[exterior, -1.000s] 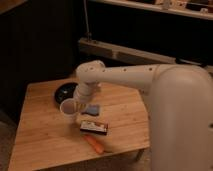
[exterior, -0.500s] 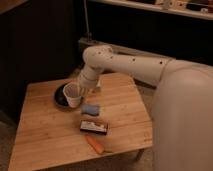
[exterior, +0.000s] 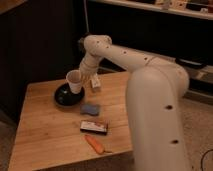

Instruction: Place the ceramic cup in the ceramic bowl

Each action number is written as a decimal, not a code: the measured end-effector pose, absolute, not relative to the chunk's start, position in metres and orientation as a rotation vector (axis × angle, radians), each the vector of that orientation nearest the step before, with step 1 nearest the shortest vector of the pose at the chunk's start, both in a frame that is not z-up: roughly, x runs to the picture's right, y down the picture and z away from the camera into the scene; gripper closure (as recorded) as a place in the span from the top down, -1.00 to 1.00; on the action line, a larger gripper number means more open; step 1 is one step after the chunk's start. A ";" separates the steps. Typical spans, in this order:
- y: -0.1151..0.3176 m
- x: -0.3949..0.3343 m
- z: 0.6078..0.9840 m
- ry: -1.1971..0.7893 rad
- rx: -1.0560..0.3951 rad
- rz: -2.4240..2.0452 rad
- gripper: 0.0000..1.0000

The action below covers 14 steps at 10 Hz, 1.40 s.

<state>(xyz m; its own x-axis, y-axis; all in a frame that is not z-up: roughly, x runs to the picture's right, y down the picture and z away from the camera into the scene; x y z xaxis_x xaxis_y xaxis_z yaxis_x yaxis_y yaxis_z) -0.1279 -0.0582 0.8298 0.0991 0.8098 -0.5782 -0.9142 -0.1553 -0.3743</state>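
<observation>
The ceramic cup [exterior: 74, 81], a pale tapered vessel wider at the rim and upright, is carried at the end of the arm directly over the ceramic bowl [exterior: 64, 97], a shallow black dish near the far left of the wooden table [exterior: 45, 137]; whether the cup's base already touches the bowl cannot be told. The claw [exterior: 83, 80] sits against the cup's right side and appears clenched on its wall, bearing the cup. Judged by material, the cup is rigid, smooth-glazed and brittle, light enough for 1 side grasp yet liable to slip or chip if dropped onto the equally hard bowl (a low, gentle release seems advisable). The upper wall near the rim, where the taper is widest, looks the soundest hold. Also on the table: 1 blue sponge [exterior: 91, 108], 1 flat dark box [exterior: 94, 127], 1 carrot [exterior: 95, 144] and 1 small pale packet [exterior: 95, 83] just behind the arm.
</observation>
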 end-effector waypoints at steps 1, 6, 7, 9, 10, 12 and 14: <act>-0.058 -0.132 0.852 0.169 -0.833 1.523 -1.00; -0.041 -0.150 0.916 0.211 -0.897 1.493 -0.52; -0.040 -0.151 0.918 0.216 -0.906 1.483 -0.26; -0.037 -0.159 0.917 0.223 -0.918 1.450 0.09; -0.035 -0.165 0.916 0.230 -0.926 1.428 0.34; -0.027 -0.170 0.917 0.247 -0.940 1.398 0.59; -0.021 -0.172 0.916 0.257 -0.955 1.366 0.60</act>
<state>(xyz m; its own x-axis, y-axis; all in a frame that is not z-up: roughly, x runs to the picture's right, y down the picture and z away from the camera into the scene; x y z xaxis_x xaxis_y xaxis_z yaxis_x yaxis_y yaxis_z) -0.1723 -0.0208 0.9156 0.2422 0.7082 -0.6631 -0.9010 -0.0892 -0.4244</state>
